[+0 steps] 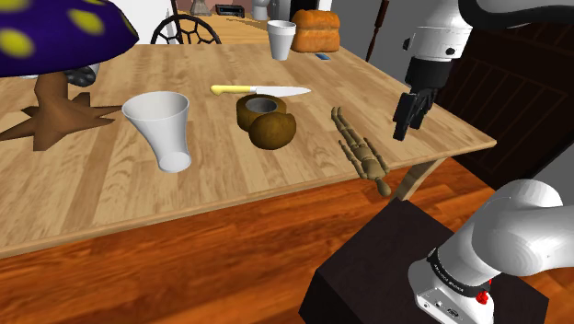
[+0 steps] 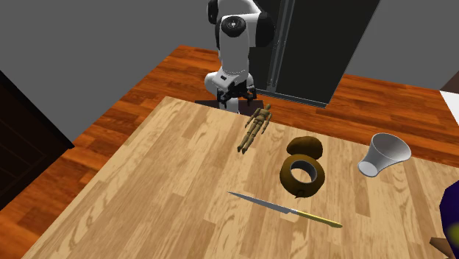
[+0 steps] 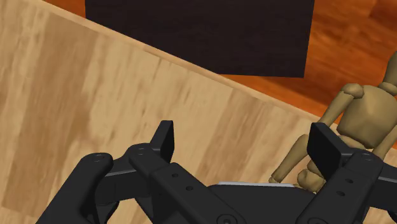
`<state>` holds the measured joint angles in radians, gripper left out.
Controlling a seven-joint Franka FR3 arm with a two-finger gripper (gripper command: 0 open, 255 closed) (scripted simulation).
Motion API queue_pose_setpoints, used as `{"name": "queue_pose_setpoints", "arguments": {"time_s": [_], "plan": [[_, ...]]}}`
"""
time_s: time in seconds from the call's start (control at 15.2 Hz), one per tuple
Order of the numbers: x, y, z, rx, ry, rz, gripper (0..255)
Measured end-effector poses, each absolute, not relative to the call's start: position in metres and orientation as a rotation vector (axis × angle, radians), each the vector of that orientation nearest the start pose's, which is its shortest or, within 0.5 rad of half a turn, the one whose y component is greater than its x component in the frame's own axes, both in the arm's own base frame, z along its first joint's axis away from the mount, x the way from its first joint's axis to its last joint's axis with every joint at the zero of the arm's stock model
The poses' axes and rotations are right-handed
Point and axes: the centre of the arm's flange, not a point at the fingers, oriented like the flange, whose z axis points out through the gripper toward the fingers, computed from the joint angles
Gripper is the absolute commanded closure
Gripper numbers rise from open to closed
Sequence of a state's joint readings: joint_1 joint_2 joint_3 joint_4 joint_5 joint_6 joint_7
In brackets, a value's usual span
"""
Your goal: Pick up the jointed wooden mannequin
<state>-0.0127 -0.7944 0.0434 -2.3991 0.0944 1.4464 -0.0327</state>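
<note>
The jointed wooden mannequin (image 1: 361, 150) lies flat on the wooden table (image 1: 138, 202), close to the edge nearest the stand. In the second exterior view the mannequin (image 2: 255, 126) lies just in front of the arm's base. My black gripper (image 1: 403, 127) hangs above the table, apart from the mannequin, toward the shoulder view's right. In the wrist view the gripper (image 3: 245, 141) is open, with bare tabletop (image 3: 95, 95) between its fingers. The mannequin's torso (image 3: 366, 114) lies just outside one finger (image 3: 326, 145), untouched.
Two brown coconut halves (image 1: 267, 120) and a yellow-handled knife (image 1: 262, 90) lie beyond the mannequin. A white vase (image 1: 164, 129) lies further toward the shoulder view's left, near a purple mushroom figure (image 1: 55, 37). A white cup (image 1: 281, 39) and bread (image 1: 315, 30) stand far back. The dark stand (image 1: 386, 267) sits below the table edge.
</note>
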Motion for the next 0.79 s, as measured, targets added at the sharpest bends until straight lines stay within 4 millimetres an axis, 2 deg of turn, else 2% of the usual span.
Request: {"name": "queue_pose_setpoints", "arguments": {"time_s": [0.13, 0.53, 0.79], "plan": [[0.288, 0.026, 0.563, -3.052, -0.048, 0.236, 0], [0.304, 0.061, 0.558, -2.848, 0.32, 0.152, 0], [0.306, 0.065, 0.54, -2.81, 0.377, 0.142, 0]]}}
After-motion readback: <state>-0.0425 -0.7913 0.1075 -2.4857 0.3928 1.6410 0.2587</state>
